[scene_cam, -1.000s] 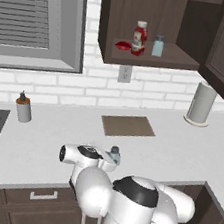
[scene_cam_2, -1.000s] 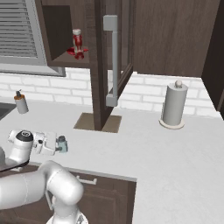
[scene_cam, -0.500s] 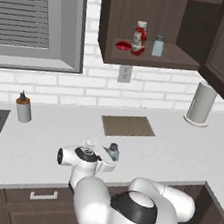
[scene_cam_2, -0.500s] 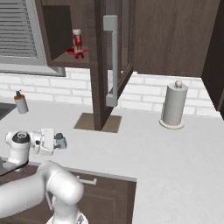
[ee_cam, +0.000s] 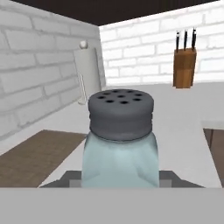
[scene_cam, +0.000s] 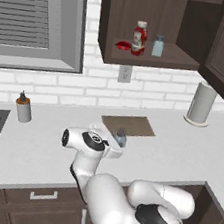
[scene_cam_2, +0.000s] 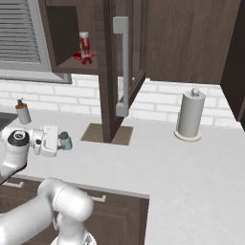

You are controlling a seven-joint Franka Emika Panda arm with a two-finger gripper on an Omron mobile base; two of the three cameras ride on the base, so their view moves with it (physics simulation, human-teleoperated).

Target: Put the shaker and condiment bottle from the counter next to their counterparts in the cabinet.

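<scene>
Two-finger gripper on the white arm, closed around the small pale blue-green translucent shaker with its dark grey perforated cap, held just above the wide white-grey countertop near the front edge of the brown rectangular mat. Seen from the right base view, same gripper out to the left, shaker upright at its tip, to the left of the mat, about level with its front edge. In the hand view, shaker close and centred, cap holes facing up, glass body sitting between the finger tips, mat low on the left.

Up in the dark brown wooden wall cabinet, on its one shelf: slim red condiment bottle with white cap and pale label, standing upright; a low squat red item just beside it on the left; a second pale blue shaker with grey cap just to the right. Bottle also visible on the shelf from the right base view.

On the counter, grey pump dispenser with orange collar far left near the wall, pale upright paper-towel roll far right. Wooden knife block standing at the far wall in the hand view.
</scene>
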